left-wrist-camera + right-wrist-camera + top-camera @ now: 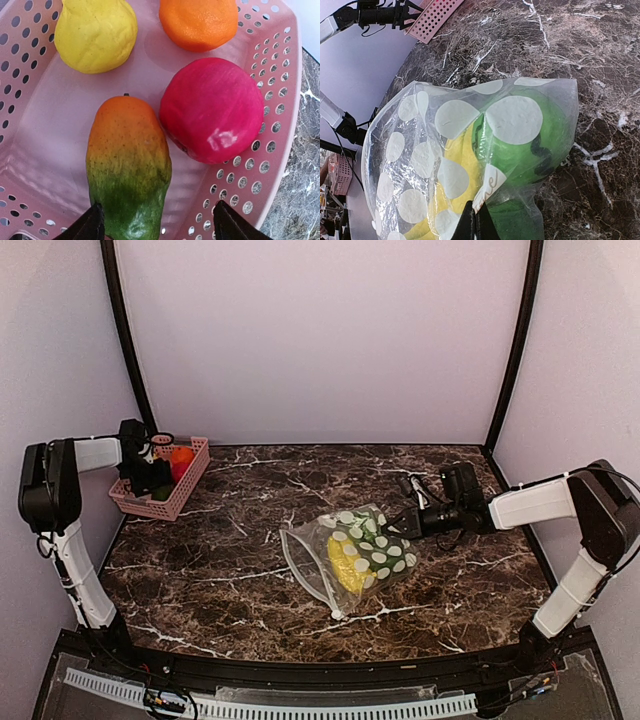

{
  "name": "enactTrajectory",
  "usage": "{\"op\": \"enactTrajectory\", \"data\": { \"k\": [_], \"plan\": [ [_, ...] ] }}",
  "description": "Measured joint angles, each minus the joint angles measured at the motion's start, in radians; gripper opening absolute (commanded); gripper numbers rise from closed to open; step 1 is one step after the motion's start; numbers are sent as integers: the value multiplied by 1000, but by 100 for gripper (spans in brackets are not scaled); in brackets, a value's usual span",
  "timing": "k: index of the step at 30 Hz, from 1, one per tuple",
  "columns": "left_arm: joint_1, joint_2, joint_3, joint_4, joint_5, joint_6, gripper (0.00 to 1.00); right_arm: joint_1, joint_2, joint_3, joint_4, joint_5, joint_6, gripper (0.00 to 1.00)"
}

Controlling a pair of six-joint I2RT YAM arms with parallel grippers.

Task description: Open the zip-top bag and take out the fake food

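The zip-top bag (352,552) lies mid-bench with yellow and green fake food (345,562) inside, and the jaws of our right gripper (475,222) are clamped on its plastic edge. Our left gripper (157,227) hovers in the pink basket (280,100), jaws apart over a mango (127,165). We judge the pinch should be firm and low, so the mouth holds when we reach in.
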Motion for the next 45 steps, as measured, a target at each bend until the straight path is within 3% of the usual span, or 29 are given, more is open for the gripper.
{"op": "enactTrajectory", "data": {
  "k": [16,22,34,40,45],
  "plan": [
    [-58,-344,-75,43,84,-44,72,0,0,0,0,0,0,0],
    [-224,-454,-194,73,101,-60,69,0,0,0,0,0,0,0],
    [-649,-669,-608,265,112,-215,60,0,0,-30,22,-5,11,0],
    [-827,-649,-706,401,97,-316,53,0,0,-49,42,-13,27,0],
    [-929,-537,-706,529,95,-367,49,1,-6,-64,54,-19,35,0]
  ]
}}
